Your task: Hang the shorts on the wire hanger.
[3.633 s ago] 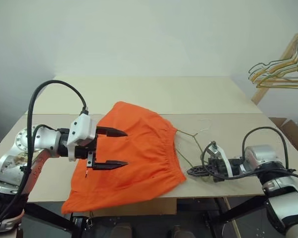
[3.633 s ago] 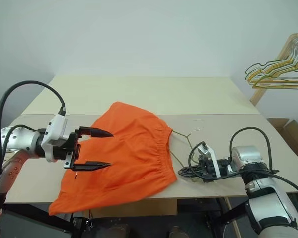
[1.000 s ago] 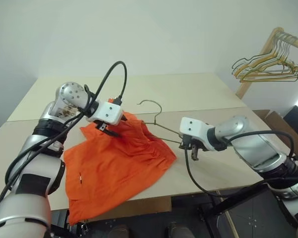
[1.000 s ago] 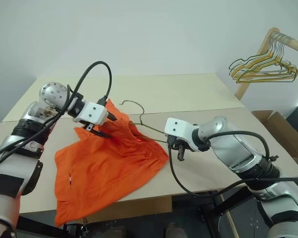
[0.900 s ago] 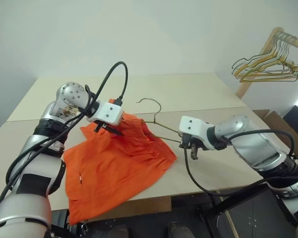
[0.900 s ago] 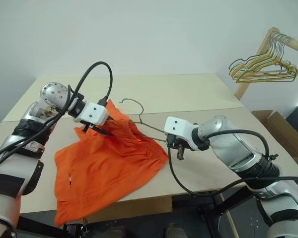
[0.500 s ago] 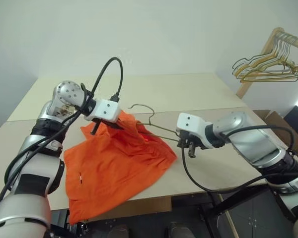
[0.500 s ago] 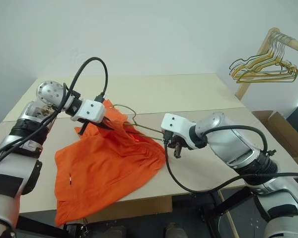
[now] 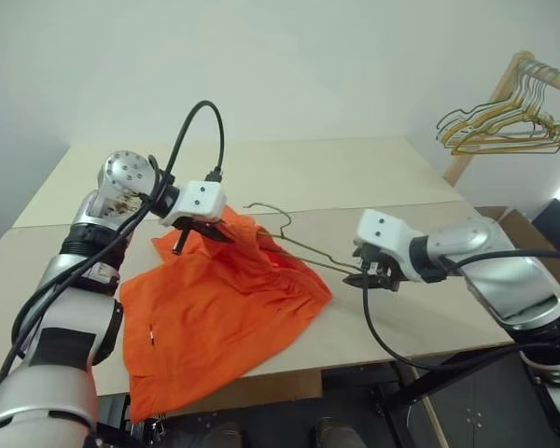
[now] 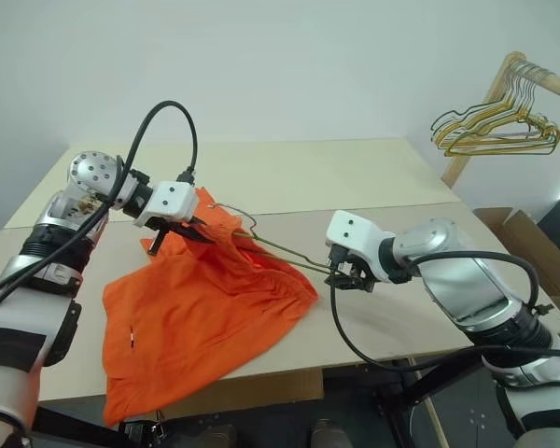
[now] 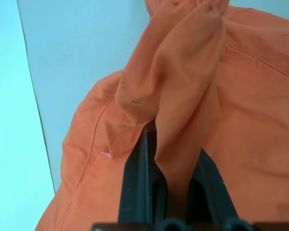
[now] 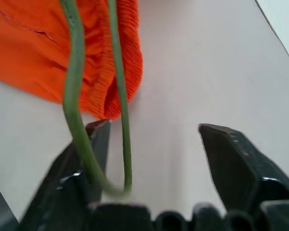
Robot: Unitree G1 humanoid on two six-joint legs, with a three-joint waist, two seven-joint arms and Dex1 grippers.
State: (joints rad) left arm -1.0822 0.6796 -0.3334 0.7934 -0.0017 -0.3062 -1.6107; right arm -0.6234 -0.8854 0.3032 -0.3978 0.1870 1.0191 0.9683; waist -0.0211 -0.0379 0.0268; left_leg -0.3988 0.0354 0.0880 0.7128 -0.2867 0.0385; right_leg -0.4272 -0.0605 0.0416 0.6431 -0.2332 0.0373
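Between the left gripper's (image 11: 171,192) closed fingers a fold of the orange shorts (image 9: 224,308) is pinched and lifted, the rest trailing on the table (image 9: 355,177). Beside it, the right gripper (image 12: 154,159) stands wide — the wire hanger's (image 10: 280,247) bent end rests against one finger (image 12: 82,163), ungripped.

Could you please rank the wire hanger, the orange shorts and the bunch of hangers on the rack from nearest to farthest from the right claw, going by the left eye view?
1. The wire hanger: its end lies between the right claw's open fingers.
2. The shorts: just left of the claw, on the table.
3. The bunch of hangers: far back right, on the rack.
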